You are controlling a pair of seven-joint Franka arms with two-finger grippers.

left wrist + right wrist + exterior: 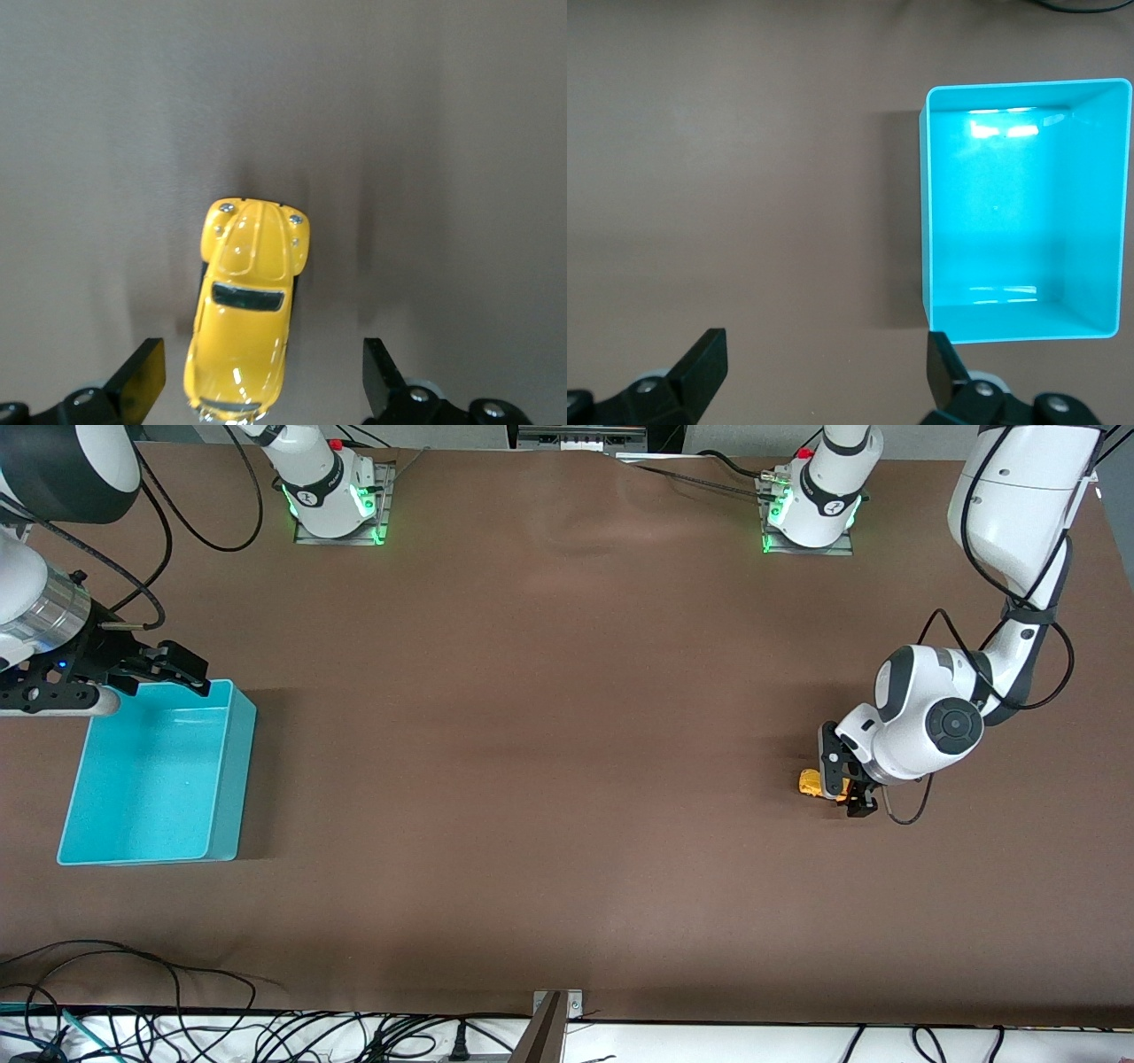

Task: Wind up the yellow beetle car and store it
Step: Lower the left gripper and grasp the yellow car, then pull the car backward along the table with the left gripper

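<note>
The yellow beetle car (811, 782) sits on the brown table toward the left arm's end. My left gripper (849, 790) is low over it, open, with its fingers on either side of the car's rear and clear gaps between them and the body. In the left wrist view the car (246, 310) lies between the two fingertips (142, 379), not gripped. The turquoise bin (158, 773) stands empty at the right arm's end. My right gripper (182, 670) hangs open and empty above the bin's rim nearest the robots' bases. The right wrist view shows the bin (1023, 212).
Two arm bases (337, 500) stand along the table edge at the robots' side. Cables (133, 1027) lie past the table edge nearest the front camera. A wide stretch of bare brown table (532, 735) lies between the car and the bin.
</note>
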